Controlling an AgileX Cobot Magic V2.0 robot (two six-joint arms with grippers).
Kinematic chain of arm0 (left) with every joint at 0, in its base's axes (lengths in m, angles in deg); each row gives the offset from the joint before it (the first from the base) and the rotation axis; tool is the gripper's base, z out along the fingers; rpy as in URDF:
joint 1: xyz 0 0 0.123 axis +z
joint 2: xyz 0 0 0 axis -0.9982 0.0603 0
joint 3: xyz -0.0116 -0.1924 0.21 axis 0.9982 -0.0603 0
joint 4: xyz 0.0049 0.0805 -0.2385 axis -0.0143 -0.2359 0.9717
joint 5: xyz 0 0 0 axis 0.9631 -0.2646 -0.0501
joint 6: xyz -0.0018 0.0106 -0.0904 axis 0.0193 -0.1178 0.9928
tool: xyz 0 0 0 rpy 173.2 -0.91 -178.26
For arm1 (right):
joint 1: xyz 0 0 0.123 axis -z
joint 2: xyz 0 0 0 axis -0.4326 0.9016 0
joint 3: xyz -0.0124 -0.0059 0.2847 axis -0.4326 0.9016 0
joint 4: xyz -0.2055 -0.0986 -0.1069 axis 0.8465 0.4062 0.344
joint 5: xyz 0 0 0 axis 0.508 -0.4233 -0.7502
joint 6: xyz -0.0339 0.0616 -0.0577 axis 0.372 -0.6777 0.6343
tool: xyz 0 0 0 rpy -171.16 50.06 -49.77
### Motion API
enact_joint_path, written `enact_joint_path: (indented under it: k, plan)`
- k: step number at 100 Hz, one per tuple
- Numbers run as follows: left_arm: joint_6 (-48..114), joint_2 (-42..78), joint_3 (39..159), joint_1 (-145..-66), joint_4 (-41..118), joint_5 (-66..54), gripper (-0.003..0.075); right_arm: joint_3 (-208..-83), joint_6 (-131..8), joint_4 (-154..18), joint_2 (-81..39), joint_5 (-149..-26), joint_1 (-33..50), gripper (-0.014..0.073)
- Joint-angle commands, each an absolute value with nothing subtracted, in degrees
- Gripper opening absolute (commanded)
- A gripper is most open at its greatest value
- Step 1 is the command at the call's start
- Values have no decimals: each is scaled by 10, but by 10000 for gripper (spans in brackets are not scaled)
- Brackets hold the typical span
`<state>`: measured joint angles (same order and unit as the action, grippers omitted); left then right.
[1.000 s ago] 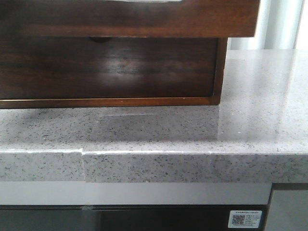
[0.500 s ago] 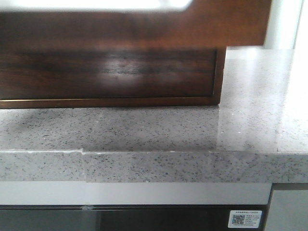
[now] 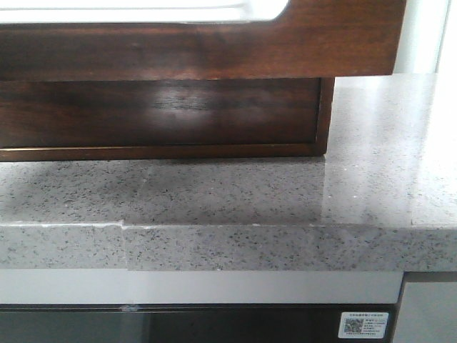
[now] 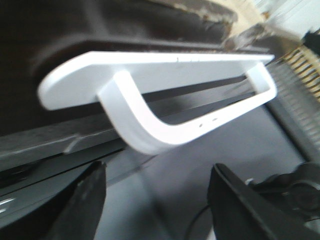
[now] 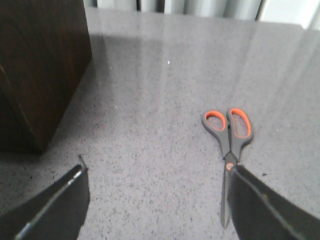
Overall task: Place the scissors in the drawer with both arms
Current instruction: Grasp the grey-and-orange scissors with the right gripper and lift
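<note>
The drawer (image 3: 214,50), a dark walnut front with a white patch (image 3: 143,11) at its top edge, stands out over the lower drawer front (image 3: 164,111). In the left wrist view the white patch is a plate (image 4: 150,70) carrying a white loop handle (image 4: 165,127). My left gripper (image 4: 157,172) is open and empty just short of the handle, not touching it. Grey scissors (image 5: 229,135) with orange-lined handles lie flat on the counter, blades beside my right finger (image 5: 260,210). My right gripper (image 5: 159,172) is open and empty above the counter.
The speckled grey stone counter (image 3: 285,193) runs to a front edge (image 3: 285,246). The dark wooden cabinet side (image 5: 40,65) stands close beside the right gripper. Pale curtains (image 5: 200,7) hang behind the counter. A dark appliance front (image 3: 214,325) lies below the counter.
The upper drawer front has come toward the camera: it looks larger and lower and now covers the lower drawer's finger notch. The counter has not changed.
</note>
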<state>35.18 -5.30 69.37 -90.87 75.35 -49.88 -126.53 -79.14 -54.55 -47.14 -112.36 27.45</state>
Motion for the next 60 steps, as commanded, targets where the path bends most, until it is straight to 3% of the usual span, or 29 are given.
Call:
enact_joint_path:
  k: [1, 14, 34, 60]
  plan:
    - [425, -77, 742, -913, 674, -489, 419, -1316, -810, -530, -428, -1134, 283, 514]
    - [504, -121, 795, -913, 529, -492, 419, -1366, -834, -496, -346, -1193, 311, 514]
    - [547, -147, 857, -913, 356, -482, 419, -1429, -819, -514, -204, -1255, 425, 514]
    - [542, -136, 861, -913, 312, -370, 419, -1496, -770, -530, -35, -1286, 455, 509]
